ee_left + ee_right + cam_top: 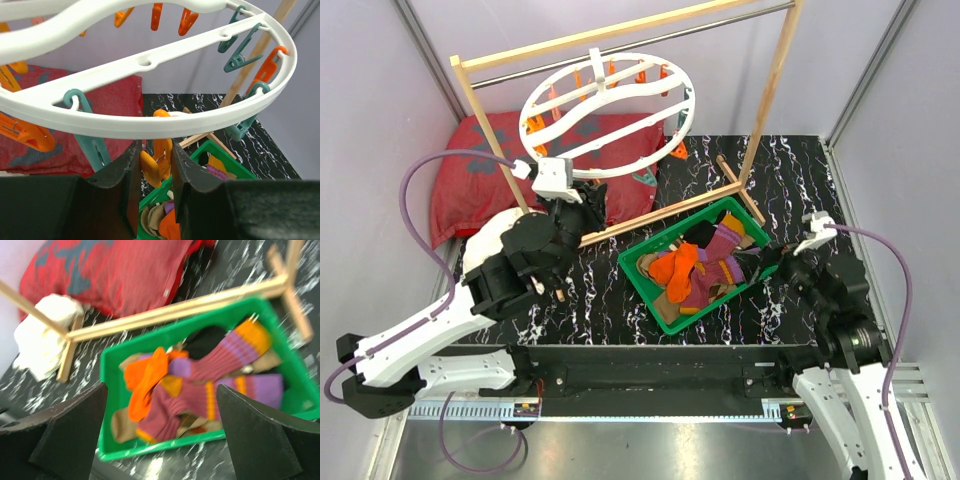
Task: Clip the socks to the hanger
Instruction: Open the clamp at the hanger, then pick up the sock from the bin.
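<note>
Left gripper [155,155] pinching orange clip [162,146] on hanger [150,122], right gripper [161,389] wide above socks [210,395].

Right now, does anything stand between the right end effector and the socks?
Nothing visible does. The right end effector, wide open, faces the socks, which lie uncovered in the green bin; only its walls surround them.
</note>
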You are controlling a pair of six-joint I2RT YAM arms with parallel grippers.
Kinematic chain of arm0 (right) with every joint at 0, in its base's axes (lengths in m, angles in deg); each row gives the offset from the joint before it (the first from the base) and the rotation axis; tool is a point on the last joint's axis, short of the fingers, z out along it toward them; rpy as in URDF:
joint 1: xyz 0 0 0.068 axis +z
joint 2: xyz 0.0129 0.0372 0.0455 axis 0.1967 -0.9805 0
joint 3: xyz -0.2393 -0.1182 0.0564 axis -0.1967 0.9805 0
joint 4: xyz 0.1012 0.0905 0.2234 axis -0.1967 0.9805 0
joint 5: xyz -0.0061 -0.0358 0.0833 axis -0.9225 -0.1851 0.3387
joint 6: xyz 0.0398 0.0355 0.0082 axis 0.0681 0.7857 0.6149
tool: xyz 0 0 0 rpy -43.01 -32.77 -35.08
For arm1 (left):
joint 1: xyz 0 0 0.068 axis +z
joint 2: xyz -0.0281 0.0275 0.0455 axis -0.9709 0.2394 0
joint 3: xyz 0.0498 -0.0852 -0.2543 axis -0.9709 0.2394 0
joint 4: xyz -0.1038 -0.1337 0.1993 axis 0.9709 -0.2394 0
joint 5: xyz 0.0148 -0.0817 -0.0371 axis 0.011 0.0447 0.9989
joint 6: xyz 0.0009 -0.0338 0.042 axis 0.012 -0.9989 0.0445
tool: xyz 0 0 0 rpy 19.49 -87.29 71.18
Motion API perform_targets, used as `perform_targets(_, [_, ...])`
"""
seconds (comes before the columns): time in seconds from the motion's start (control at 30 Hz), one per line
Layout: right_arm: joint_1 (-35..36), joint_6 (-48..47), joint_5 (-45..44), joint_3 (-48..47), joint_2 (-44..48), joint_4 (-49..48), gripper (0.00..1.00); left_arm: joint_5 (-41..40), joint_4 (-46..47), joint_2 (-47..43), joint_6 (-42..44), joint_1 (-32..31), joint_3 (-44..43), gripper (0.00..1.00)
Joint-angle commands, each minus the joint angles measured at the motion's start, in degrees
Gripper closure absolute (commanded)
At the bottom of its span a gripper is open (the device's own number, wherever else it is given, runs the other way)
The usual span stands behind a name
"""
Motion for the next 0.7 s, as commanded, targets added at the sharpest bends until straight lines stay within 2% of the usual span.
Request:
perform_targets(0.0, [0.4, 6.1, 7.8, -2.5, -6.0, 1.3, 0.0, 12.6, 3.8, -4.9, -2.7, 5.4, 4.8, 1.0])
perform_targets(0.2, [0.4, 5.9, 14.5, -4.0, -17.4, 1.7, 0.0, 19.4, 2.7, -6.5, -4.1, 8.5, 5.7, 1.0])
perform_targets(0.37, [0.5, 5.6, 13.8, -5.9, -25.9, 0.8, 0.02, 20.8, 0.8, -5.9, -3.9, 8.8, 3.7, 1.0])
perform_targets(0.67, [4.1, 11.3, 10.2, -4.9, -35.9, -11.2, 0.22, 21.9, -1.1, -4.3, -4.3, 8.9, 1.2, 1.0])
